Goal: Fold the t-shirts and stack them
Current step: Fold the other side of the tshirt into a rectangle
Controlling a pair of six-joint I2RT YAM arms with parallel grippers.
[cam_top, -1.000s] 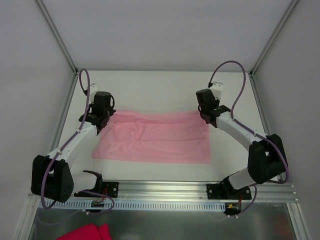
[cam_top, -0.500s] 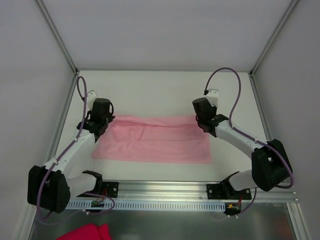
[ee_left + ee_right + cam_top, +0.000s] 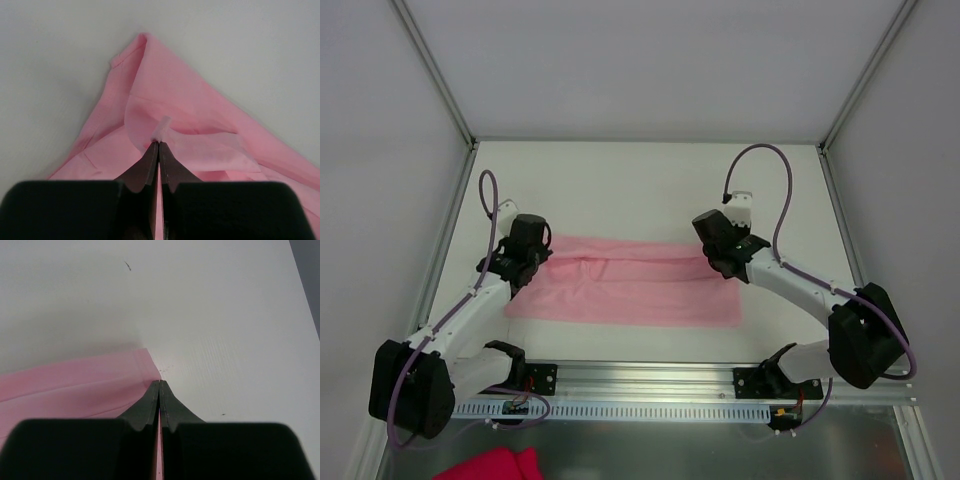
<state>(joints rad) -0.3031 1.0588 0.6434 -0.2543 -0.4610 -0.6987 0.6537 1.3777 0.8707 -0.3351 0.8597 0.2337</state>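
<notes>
A pale pink t-shirt lies across the middle of the white table, its far edge lifted and doubled toward the near side. My left gripper is shut on the shirt's far left corner; in the left wrist view a pinch of pink fabric pokes out past the closed fingertips. My right gripper is shut on the far right corner, with pink cloth running left from its tips and showing between the jaws.
A deep magenta cloth lies at the bottom left, below the metal rail. Grey enclosure walls and frame posts border the white table on three sides.
Both grippers have moved toward the near edge and slightly inward, dragging the shirt's far edge with them. The shirt now looks narrower front to back.
</notes>
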